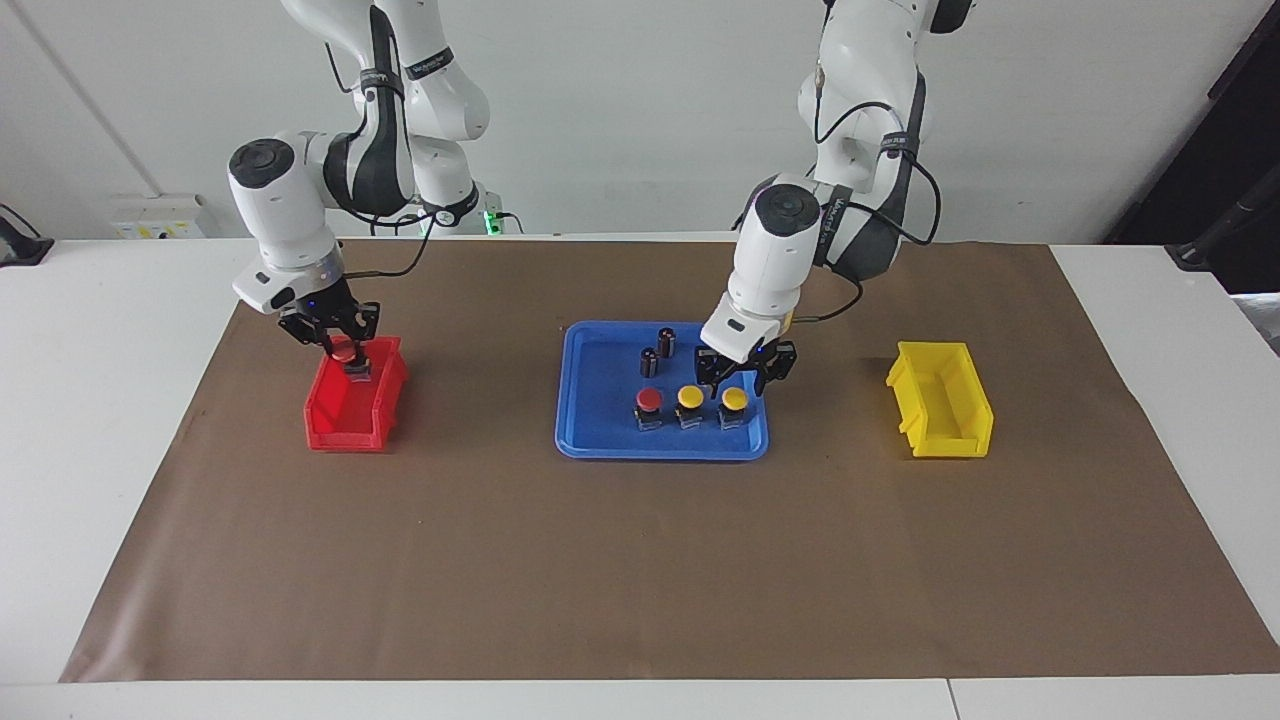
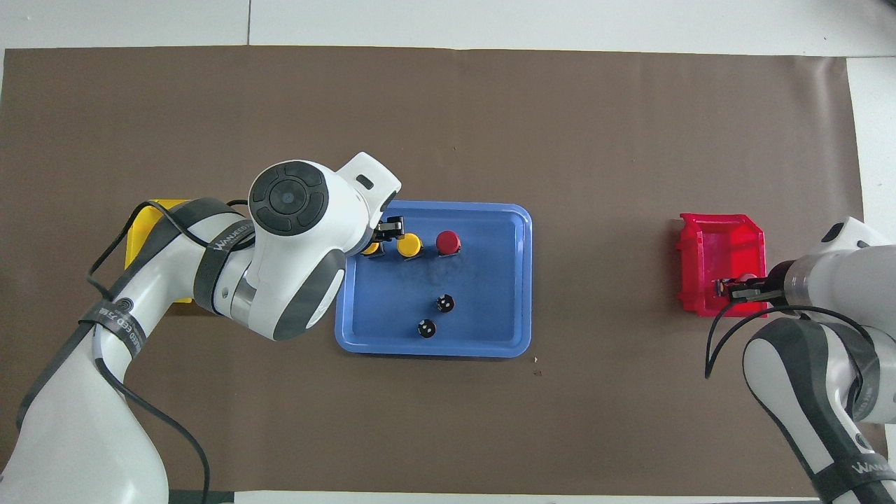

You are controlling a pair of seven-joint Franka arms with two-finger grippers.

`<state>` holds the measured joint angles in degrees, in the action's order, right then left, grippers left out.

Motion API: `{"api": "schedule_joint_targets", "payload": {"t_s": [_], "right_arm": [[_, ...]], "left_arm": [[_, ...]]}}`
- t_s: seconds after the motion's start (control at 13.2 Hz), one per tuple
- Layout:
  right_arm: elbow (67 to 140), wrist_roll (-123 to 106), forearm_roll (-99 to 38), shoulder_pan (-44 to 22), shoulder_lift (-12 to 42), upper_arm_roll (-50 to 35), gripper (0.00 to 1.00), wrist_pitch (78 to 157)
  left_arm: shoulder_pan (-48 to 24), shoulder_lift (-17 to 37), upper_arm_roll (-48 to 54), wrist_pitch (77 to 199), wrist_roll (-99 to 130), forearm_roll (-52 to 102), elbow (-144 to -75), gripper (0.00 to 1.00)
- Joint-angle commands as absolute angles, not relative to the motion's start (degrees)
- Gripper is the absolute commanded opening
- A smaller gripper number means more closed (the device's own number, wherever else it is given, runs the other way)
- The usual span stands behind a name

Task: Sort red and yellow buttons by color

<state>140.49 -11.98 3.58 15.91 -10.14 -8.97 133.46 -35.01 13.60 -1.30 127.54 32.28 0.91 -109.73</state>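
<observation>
A blue tray (image 1: 600,440) holds a red button (image 1: 649,400) and two yellow buttons (image 1: 690,397) (image 1: 735,400) in a row at its end farther from the robots. My left gripper (image 1: 737,383) is open just above the yellow button toward the left arm's end, which is half hidden in the overhead view (image 2: 371,248). My right gripper (image 1: 345,350) is shut on a second red button (image 1: 346,353) and holds it in the mouth of the red bin (image 1: 330,425). The overhead view also shows the right gripper (image 2: 728,288), the tray's red button (image 2: 448,242) and the middle yellow one (image 2: 409,245).
Two dark cylinders (image 1: 667,340) (image 1: 649,362) stand in the tray nearer to the robots. A yellow bin (image 1: 945,405) sits toward the left arm's end of the table. A brown mat (image 1: 640,560) covers the table.
</observation>
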Motion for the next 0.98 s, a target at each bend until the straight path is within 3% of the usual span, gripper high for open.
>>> {"api": "schedule_joint_targets", "payload": {"t_s": [0.0,0.15,0.3,0.38,0.45,0.68,0.91], "right_arm": [[142.12,-12.83,2.64,15.82,-9.5,-9.14,0.16,136.74],[143.08,-13.01,2.64,15.91,-9.4,-9.14,0.17,138.78],[144.22,-12.83,2.64,15.82,-9.49,-9.14,0.17,140.09],[144.75,-12.75,2.64,15.73,-9.58,-9.14,0.17,140.79],[144.84,-12.74,2.64,15.73,-9.67,-9.14,0.18,140.89],[144.58,-13.09,2.72,15.73,-9.58,-9.23,0.48,140.63],[140.73,-13.45,2.72,15.73,-8.62,-9.23,0.57,136.78]], "left_arm": [[-34.98,14.5,-1.41,130.25,31.11,1.76,-111.09,0.72],[-34.89,14.5,-1.41,130.17,31.11,1.76,-111.09,0.65],[-34.89,14.5,-1.32,130.17,31.37,1.76,-111.09,0.22],[-34.89,14.5,-1.32,130.08,31.55,1.76,-111.09,0.08],[-34.89,14.5,-1.32,129.12,31.81,1.76,-110.57,0.02],[-34.63,13.54,-1.75,118.44,31.12,1.93,-104.44,0.01],[-27.89,9.42,-1.93,106.47,18.34,2.02,-100.55,0.02]]}}
